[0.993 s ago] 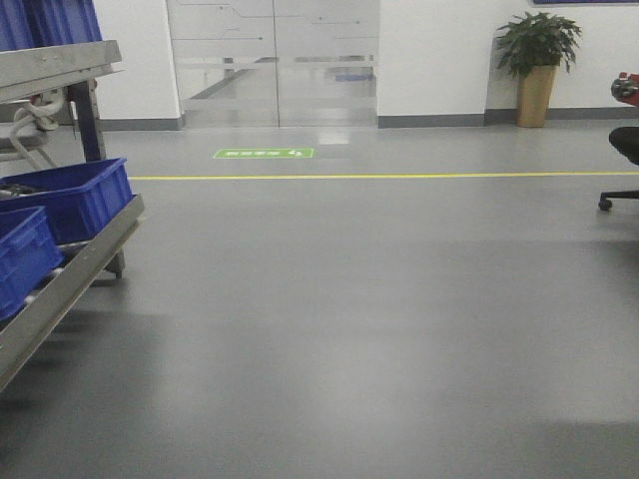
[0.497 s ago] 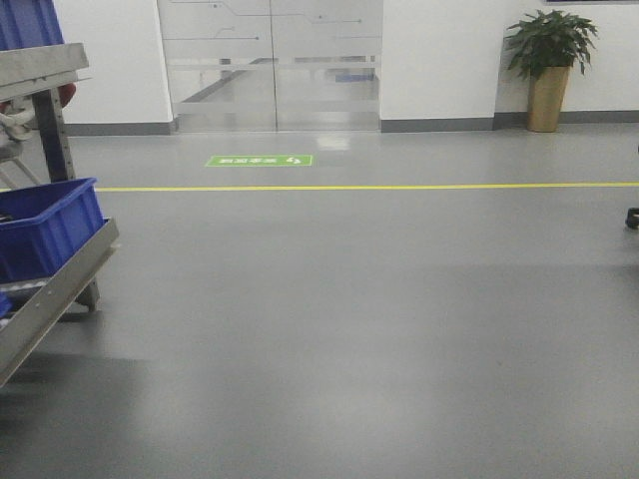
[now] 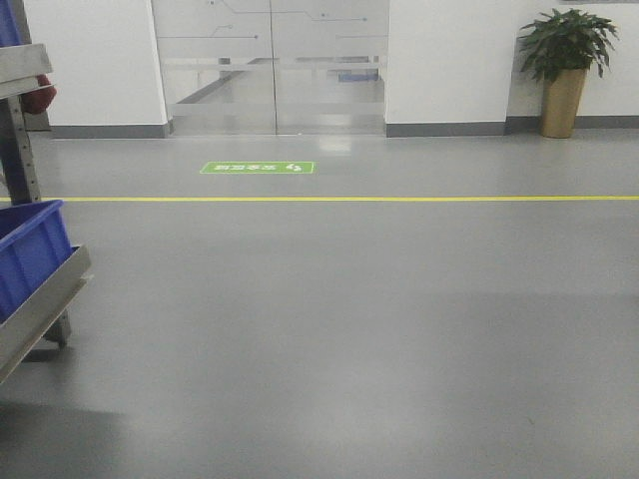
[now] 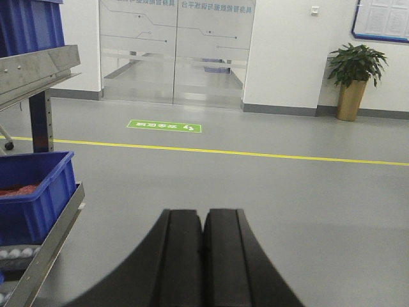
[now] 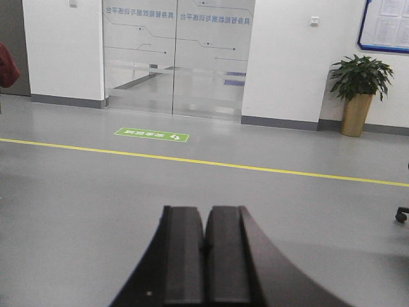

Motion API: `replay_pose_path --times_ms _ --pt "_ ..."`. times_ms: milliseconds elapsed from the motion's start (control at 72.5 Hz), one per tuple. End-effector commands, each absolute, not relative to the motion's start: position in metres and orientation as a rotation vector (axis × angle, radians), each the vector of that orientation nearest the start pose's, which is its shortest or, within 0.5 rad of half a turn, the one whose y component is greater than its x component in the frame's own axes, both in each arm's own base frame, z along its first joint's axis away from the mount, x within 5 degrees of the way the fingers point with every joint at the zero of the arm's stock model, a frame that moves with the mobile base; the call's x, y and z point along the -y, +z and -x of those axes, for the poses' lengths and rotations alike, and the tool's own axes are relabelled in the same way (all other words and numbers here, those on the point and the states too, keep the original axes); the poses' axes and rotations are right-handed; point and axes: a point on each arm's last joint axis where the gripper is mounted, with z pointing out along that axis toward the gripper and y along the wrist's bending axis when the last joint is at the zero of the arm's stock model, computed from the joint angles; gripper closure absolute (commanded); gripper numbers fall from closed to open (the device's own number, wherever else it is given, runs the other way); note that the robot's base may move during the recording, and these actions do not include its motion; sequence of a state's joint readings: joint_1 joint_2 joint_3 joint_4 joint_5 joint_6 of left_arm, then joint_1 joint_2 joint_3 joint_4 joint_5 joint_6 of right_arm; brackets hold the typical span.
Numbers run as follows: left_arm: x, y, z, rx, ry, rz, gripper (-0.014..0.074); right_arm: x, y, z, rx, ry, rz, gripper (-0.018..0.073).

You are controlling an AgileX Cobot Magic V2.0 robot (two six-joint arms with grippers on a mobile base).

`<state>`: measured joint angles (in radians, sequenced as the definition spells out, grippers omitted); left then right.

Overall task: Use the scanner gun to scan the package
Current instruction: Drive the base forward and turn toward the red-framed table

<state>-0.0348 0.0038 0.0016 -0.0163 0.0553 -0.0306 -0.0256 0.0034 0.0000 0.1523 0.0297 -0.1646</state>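
Neither the package nor the scanner gun shows in any view. My left gripper (image 4: 203,212) is shut with nothing in it, its two black fingers pressed together and pointing out over bare grey floor. My right gripper (image 5: 206,208) is likewise shut and empty, aimed across the floor toward the glass doors (image 5: 176,61). The front view shows neither gripper.
A metal rack (image 3: 40,299) with a blue bin (image 3: 25,254) stands at the left; the left wrist view shows the same blue bin (image 4: 35,192) and rack shelf (image 4: 38,73). A yellow floor line (image 3: 349,199), green floor sign (image 3: 258,168), potted plant (image 3: 564,70) and chair wheel (image 5: 401,215) lie ahead.
The front view has moved forward: the rack and blue bins slid toward the left edge, the plant shifted right, and the chair at the right left the view.
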Motion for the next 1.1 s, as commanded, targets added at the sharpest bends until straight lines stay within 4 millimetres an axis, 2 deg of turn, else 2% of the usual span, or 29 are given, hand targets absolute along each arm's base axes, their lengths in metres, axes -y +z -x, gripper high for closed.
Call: replay_pose_path --times_ms 0,1090 --pt "0.0021 0.2099 -0.0563 -1.52 -0.07 0.011 0.0708 0.0015 0.2126 -0.0562 -1.49 -0.037 -0.007 0.0727" --pt "0.0021 0.2099 -0.0563 -1.52 -0.07 0.011 0.0708 0.0015 0.2126 -0.0562 -1.49 -0.037 -0.007 0.0727"
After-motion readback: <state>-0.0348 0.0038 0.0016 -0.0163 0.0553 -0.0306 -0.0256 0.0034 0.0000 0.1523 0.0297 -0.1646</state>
